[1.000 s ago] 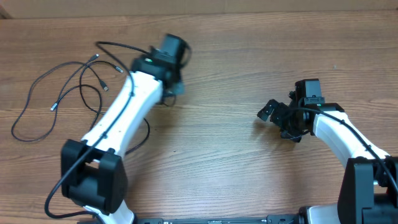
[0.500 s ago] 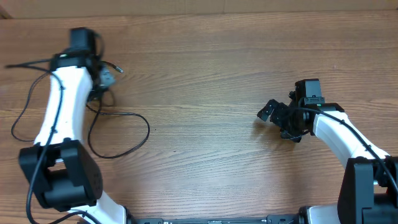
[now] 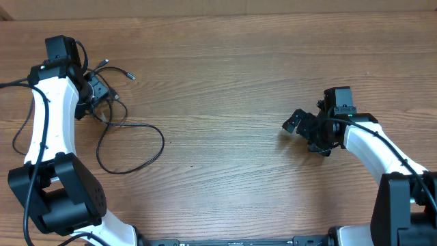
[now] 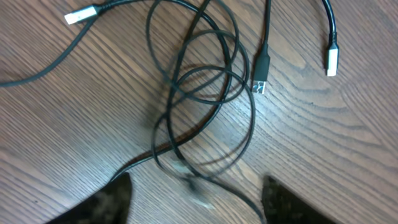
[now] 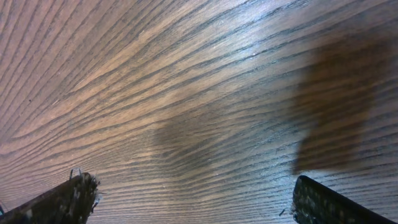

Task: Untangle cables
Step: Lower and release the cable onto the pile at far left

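The cables [image 4: 205, 93] are thin black cords lying in overlapping loops on the wood, with plug ends [image 4: 260, 84] spread around them. In the overhead view the cables [image 3: 130, 147] bunch at the far left, and one big loop trails toward the middle. My left gripper [image 3: 97, 96] hovers over the bunch. In the left wrist view the left gripper [image 4: 196, 199] is open, and a blurred strand runs loose between its fingers [image 4: 102, 202]. My right gripper [image 3: 304, 134] stands open over bare wood at the right, far from the cords, and the right wrist view shows nothing between its fingers [image 5: 62, 199].
The wooden table [image 3: 225, 82] stretches between the two arms. A cord loop [image 3: 15, 143] reaches close to the table's left edge. The table's far edge runs along the top of the overhead view.
The left arm swung from the upper middle to the far left, carrying one thin cable with it. Its jaws then opened and the thin cord dropped onto the others. The right arm stayed still.
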{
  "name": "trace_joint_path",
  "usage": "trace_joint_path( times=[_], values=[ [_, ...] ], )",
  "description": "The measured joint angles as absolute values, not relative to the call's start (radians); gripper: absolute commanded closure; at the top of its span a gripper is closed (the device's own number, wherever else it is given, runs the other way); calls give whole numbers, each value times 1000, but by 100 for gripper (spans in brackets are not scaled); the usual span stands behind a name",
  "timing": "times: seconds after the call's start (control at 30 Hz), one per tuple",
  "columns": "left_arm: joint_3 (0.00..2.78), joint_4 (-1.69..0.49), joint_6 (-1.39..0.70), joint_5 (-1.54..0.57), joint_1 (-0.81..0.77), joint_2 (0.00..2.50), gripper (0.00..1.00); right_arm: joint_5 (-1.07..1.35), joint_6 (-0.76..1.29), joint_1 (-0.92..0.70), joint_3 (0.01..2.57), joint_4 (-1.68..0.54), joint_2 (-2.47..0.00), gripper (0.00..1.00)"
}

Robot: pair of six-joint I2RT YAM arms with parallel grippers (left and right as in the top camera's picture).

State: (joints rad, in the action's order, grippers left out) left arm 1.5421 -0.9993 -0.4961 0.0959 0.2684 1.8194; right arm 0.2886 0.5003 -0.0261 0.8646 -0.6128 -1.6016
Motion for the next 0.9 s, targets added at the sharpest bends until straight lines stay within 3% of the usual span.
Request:
trace_joint_path(
  times=[0.13, 0.67, 0.9],
  values=[
    [1542, -1007, -494, 77, 268, 1819, 0, 289, 501, -26, 865, -613, -1602, 0],
    [1542, -1109, -335, -167, 250, 1819, 0, 289, 500, -26, 865, -613, -1602, 0],
    [1457, -1090, -276, -226, 141, 1819, 0, 289, 501, -26, 865, -612, -1602, 0]
  ],
)
